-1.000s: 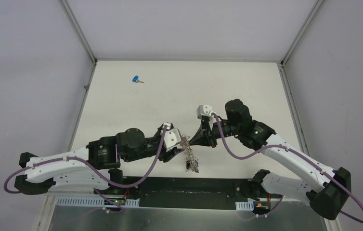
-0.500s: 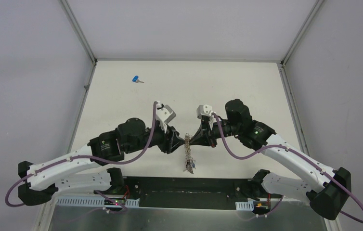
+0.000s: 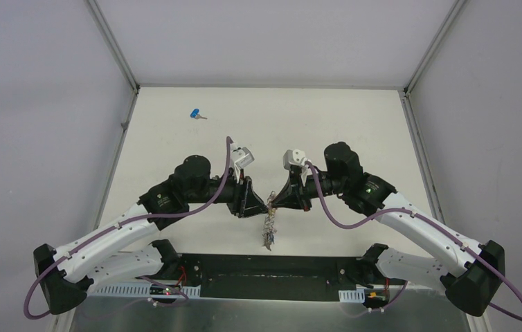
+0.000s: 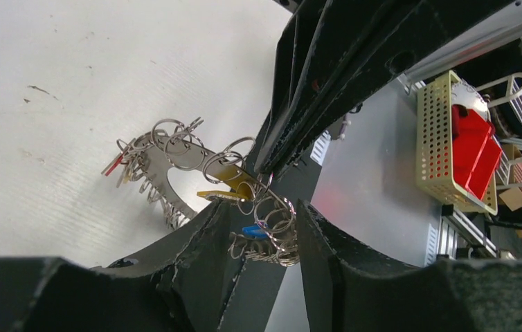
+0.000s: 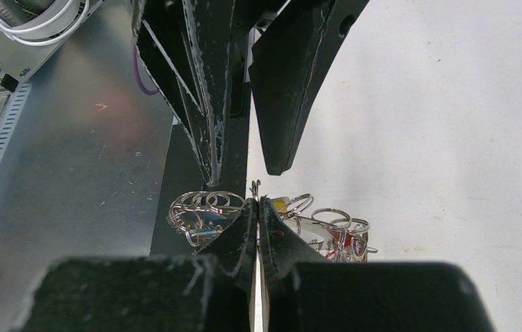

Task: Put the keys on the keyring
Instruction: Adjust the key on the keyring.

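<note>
The right claw (image 5: 257, 207) is pinched tight on the keyring (image 4: 168, 162) and holds it up over the near part of the table (image 3: 327, 124). The left claw (image 4: 262, 225) stands partly open, 1 finger either side of the ring's small wire loops. 1 blue-headed key (image 3: 194, 113) lies well apart at the table's far left.

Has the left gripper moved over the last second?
Yes: the left gripper rolled and shifted away from the black base strip, toward the blue key.
</note>
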`<state>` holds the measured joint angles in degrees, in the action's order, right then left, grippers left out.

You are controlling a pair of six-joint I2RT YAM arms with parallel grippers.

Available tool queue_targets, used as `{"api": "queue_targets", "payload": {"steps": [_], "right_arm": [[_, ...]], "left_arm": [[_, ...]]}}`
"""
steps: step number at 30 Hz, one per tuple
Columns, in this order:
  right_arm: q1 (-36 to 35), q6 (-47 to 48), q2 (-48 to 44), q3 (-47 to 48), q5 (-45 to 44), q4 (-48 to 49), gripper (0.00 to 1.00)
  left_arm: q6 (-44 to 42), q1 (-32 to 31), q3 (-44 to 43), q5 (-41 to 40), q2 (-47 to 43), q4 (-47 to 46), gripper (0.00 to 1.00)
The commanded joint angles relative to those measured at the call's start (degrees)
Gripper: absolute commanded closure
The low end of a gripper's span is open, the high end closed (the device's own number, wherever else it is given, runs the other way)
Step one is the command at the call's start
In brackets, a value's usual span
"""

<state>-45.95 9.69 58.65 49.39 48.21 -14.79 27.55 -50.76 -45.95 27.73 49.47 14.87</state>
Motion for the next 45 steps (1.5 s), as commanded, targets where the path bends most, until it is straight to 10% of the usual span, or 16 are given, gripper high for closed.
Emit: {"api": "queue_targets", "payload": {"steps": [1,16,28,39,45], "right_arm": [[0.2,-1.1,-1.4,0.5,0.9,5.3,1.0],[0.2,-1.6,-1.3,0.8,1.5,5.6,1.0],[0.2,-1.7,-1.3,0.9,1.4,5.7,1.0],[0.2,-1.7,-1.4,0.8,1.4,5.7,1.0],[0.2,-1.7,-1.3,0.8,1.5,5.7,1.0]], "left_arm": [[1.5,1.0,1.5,4.7,-0.7,-5.9,0.6],[-0.3,1.3,2.3,3.4,0.3,-9.5,0.7],[-0.7,1.3,1.7,4.5,1.0,-9.9,1.0],[-1.2,1.3,0.9,2.3,2.0,-8.6,0.84],[-2.1,1.3,0.6,3.1,2.3,-8.4,0.95]]}}
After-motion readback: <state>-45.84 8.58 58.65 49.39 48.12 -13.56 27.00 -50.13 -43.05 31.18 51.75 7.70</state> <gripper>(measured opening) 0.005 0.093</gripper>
